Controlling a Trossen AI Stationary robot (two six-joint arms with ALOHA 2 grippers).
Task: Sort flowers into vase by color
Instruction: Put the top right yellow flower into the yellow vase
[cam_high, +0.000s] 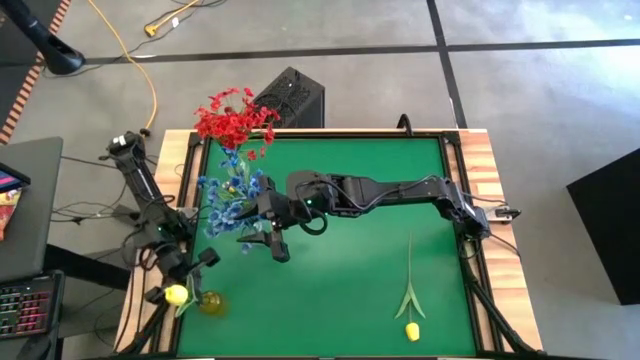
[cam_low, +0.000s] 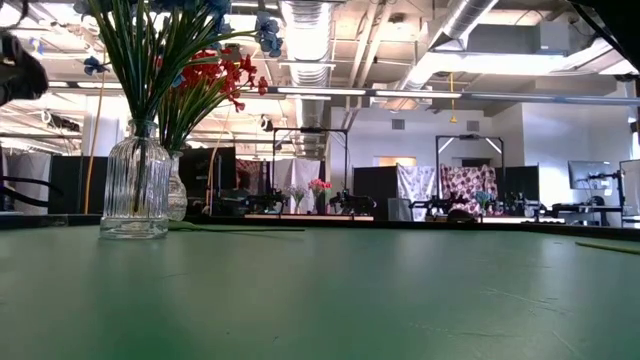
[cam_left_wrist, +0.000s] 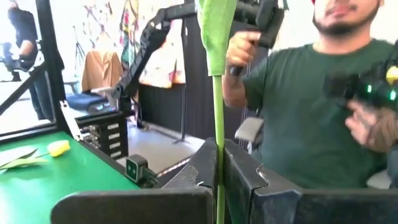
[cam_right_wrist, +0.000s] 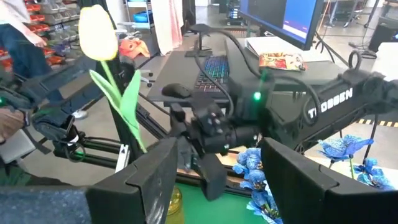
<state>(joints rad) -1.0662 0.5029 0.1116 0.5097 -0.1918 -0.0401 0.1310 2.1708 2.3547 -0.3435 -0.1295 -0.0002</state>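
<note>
On my green worktop (cam_high: 340, 290), the right arm reaches across, its pincer (cam_high: 277, 246) spread wide and empty beside the blue flowers (cam_high: 228, 200), with red flowers (cam_high: 232, 118) behind. My left pincer (cam_high: 183, 290) is clamped on a yellow tulip (cam_high: 176, 294) by the near-left corner, over a small amber vase (cam_high: 211, 302). Another tulip (cam_high: 411, 331) lies flat near the right edge.

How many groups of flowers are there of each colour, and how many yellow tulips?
Red blossom bunch: 1
Blue blossom bunch: 1
Yellow tulip in the left gripper: 1
Yellow tulip lying on the table: 1
Total: 4
</note>
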